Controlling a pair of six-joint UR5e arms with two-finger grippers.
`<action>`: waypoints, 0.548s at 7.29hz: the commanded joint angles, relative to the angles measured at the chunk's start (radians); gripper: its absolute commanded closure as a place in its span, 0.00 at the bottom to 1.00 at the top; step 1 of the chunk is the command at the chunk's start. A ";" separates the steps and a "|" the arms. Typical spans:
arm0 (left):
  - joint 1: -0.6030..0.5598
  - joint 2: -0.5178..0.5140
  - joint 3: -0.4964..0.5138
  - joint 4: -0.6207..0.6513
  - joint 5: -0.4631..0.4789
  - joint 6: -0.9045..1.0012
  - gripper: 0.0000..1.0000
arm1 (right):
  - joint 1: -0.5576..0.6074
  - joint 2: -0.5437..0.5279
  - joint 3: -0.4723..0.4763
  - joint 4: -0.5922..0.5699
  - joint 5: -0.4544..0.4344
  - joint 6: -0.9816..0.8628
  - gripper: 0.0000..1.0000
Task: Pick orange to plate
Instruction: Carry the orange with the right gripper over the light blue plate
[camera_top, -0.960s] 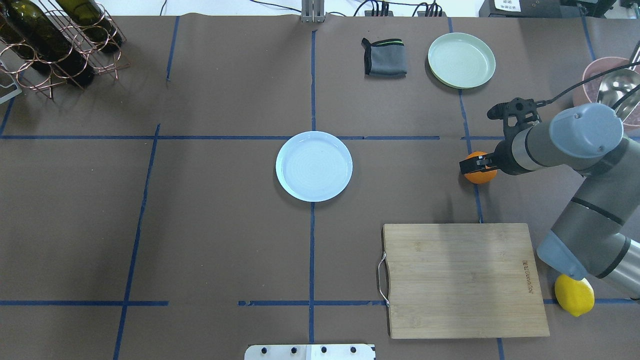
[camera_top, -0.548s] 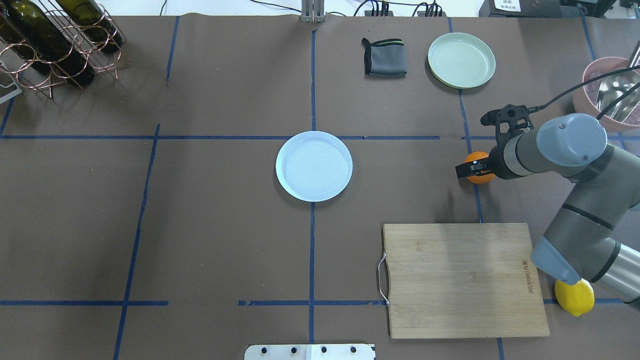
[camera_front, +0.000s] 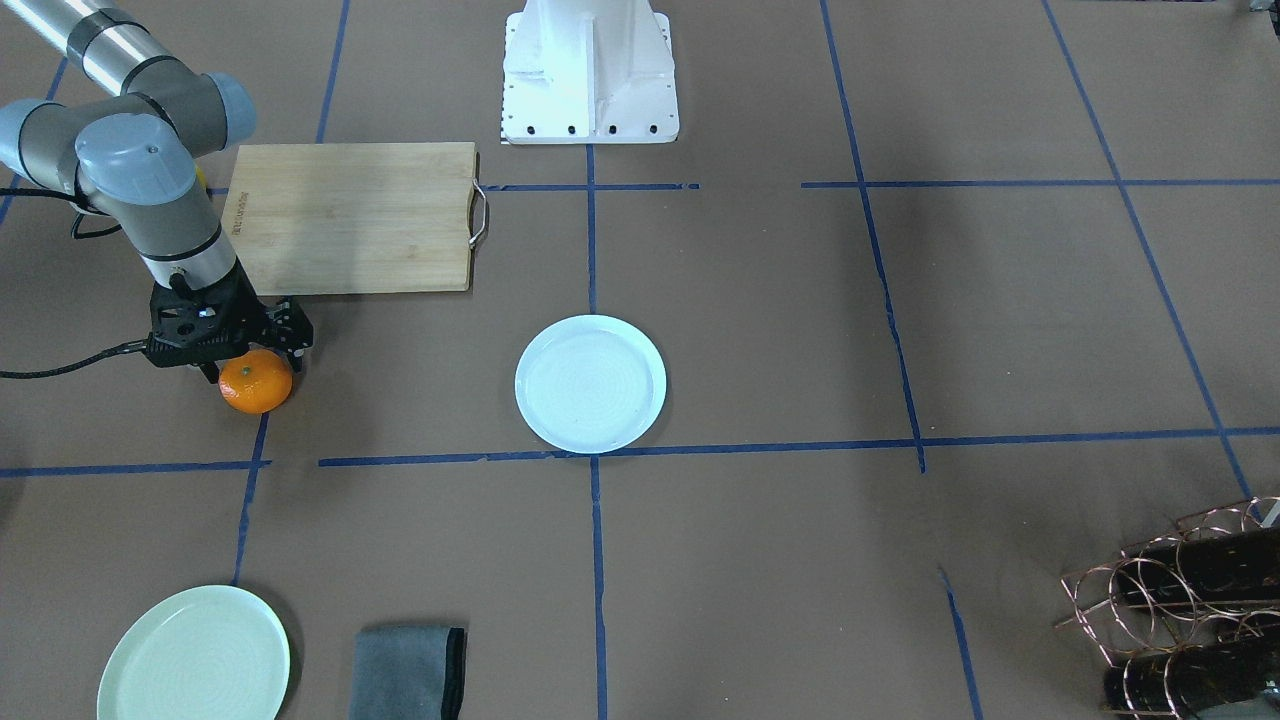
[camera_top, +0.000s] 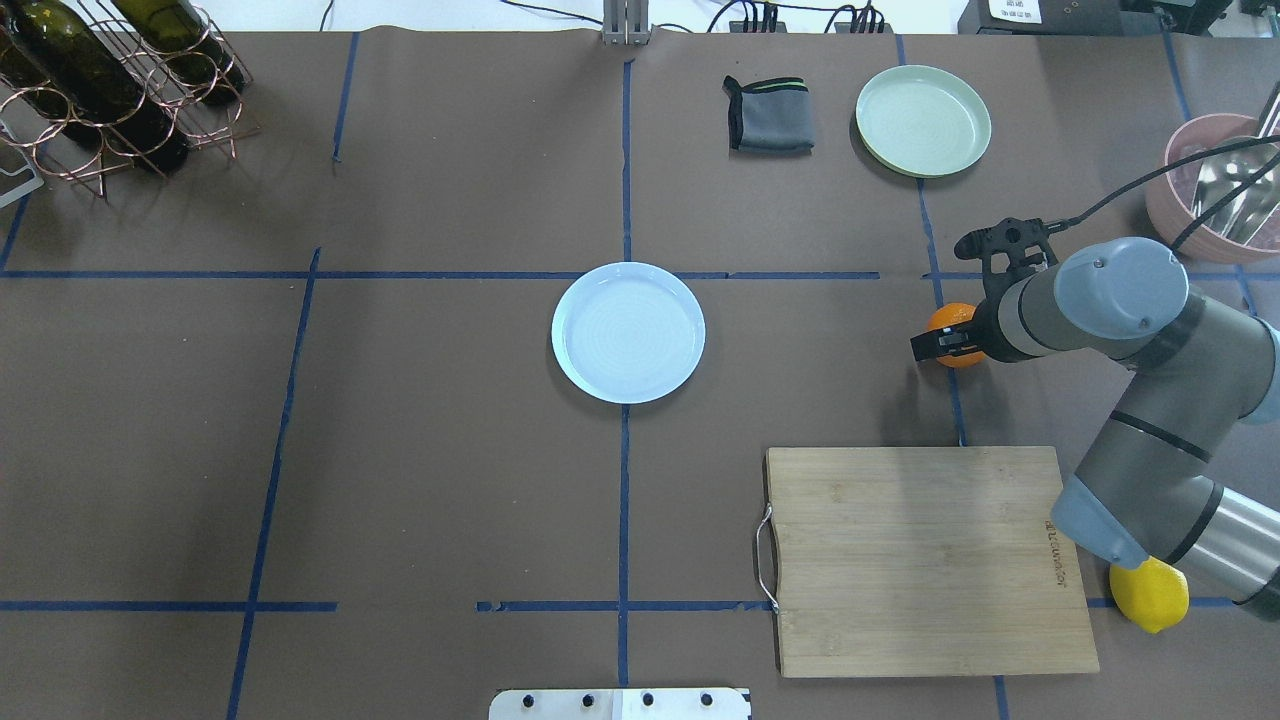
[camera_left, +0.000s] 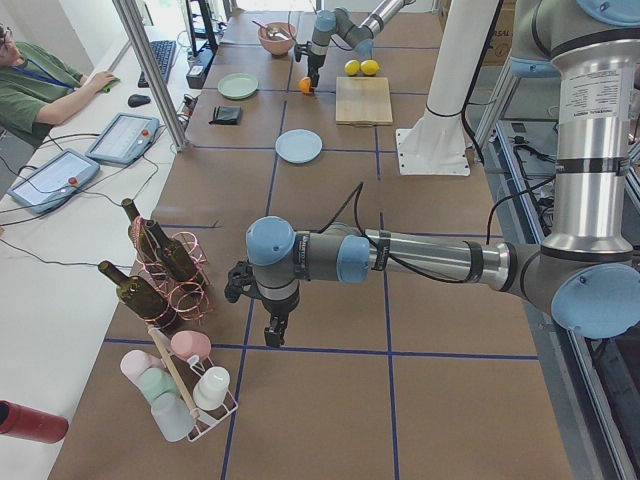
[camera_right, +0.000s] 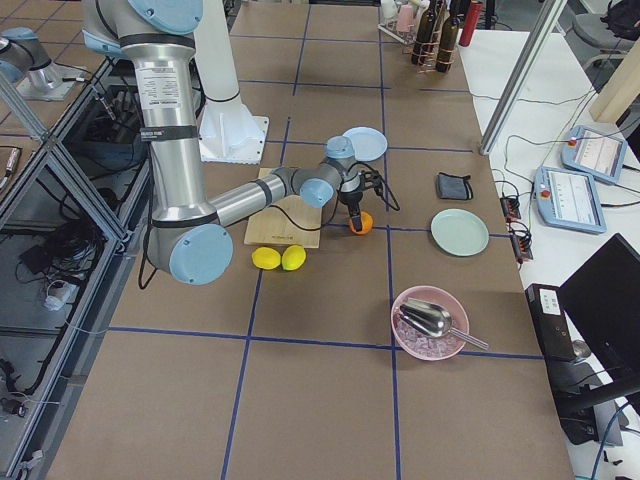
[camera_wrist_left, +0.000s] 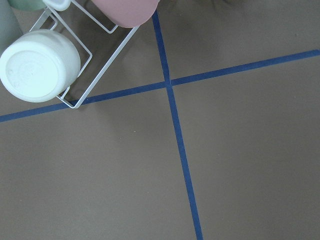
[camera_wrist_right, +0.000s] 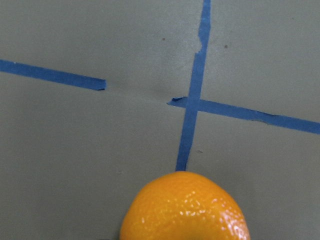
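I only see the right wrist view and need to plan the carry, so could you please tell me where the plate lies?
Observer: The plate lies to the robot's left of the orange, well apart from it.
Operator: Thank you; is the right claw on the fruit?
Observer: The right claw is down over the orange's top; whether it has shut I cannot tell.
Operator: Anything close by?
Observer: A cutting board lies nearer the robot, apart from the orange.
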 joint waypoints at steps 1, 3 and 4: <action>0.000 0.003 0.001 0.000 0.000 0.002 0.00 | -0.001 0.003 -0.006 0.000 -0.006 -0.004 0.02; 0.000 0.003 0.001 -0.002 0.000 0.000 0.00 | 0.001 0.042 -0.009 -0.011 -0.006 0.005 0.61; 0.000 0.003 -0.001 -0.002 0.000 0.000 0.00 | -0.001 0.047 -0.006 -0.011 -0.004 0.008 1.00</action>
